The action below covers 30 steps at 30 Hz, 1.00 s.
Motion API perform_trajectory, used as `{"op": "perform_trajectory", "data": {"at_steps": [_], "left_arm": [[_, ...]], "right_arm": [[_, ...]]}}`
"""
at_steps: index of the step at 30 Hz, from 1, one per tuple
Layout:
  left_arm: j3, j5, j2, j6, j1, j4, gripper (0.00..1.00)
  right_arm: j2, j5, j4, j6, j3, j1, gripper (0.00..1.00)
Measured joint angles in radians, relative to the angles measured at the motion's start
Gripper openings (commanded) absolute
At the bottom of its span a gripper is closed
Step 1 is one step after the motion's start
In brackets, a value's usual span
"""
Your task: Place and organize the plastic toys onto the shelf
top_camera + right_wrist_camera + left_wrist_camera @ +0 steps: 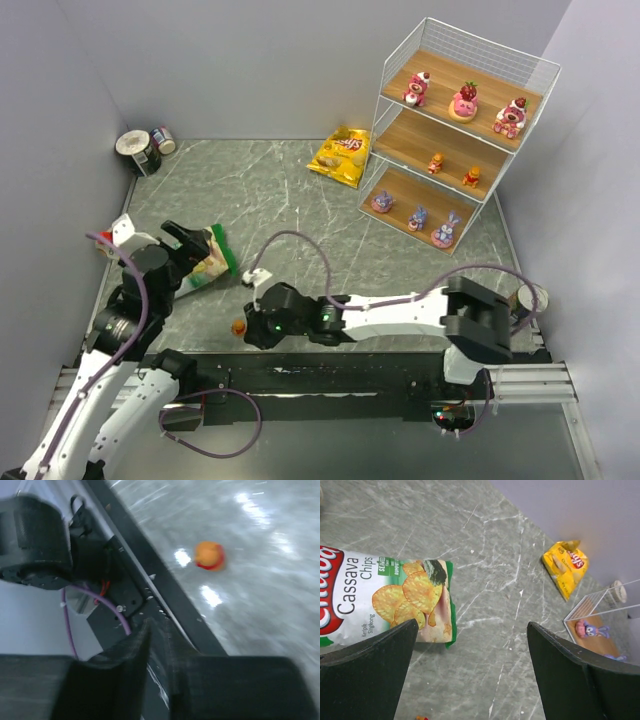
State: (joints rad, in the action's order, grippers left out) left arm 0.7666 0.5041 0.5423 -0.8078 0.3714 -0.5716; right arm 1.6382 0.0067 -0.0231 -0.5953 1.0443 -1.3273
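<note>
- From above and behind: shows tall white wire-frame shelf (445,72) at far right, with three pink-and-red strawberry figurines (464,100) on top board, two orange figurines (436,163) on middle board, three purple-pink figurines (418,217) on bottom board. Catches one small orange plastic figurine (238,326) loose on grey marbled table (300,200), just beside right gripper (248,328).
- At left wrist: gives left gripper (472,630) spread wide, gripping nothing, above white-and-green cassava chip bag (385,600). Adds yellow chip bag (565,567) and shelf corner with two purple-pink figurines.
- At right wrist: blurred. Alone reveals right fingers drawn nearly together, nothing between, with loose orange figurine lying apart beyond them.
</note>
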Motion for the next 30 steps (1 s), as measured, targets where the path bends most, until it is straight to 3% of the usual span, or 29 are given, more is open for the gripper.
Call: {"op": "perform_trajectory", "data": {"at_steps": [6,15,30], "left_arm": [[0.061,0.01,-0.023,-0.025,0.0,-0.085,0.96],[0.065,0.017,-0.019,-0.025,0.0,-0.155,0.96],[0.054,0.016,0.005,-0.022,0.0,-0.129,0.96]], "right_arm": [[0.188,-0.077,-0.059,0.045,0.142,-0.013,0.08],[0.415,-0.037,-0.032,0.13,0.404,-0.038,0.05],[0.515,0.126,0.128,0.186,0.44,-0.056,0.03]]}}
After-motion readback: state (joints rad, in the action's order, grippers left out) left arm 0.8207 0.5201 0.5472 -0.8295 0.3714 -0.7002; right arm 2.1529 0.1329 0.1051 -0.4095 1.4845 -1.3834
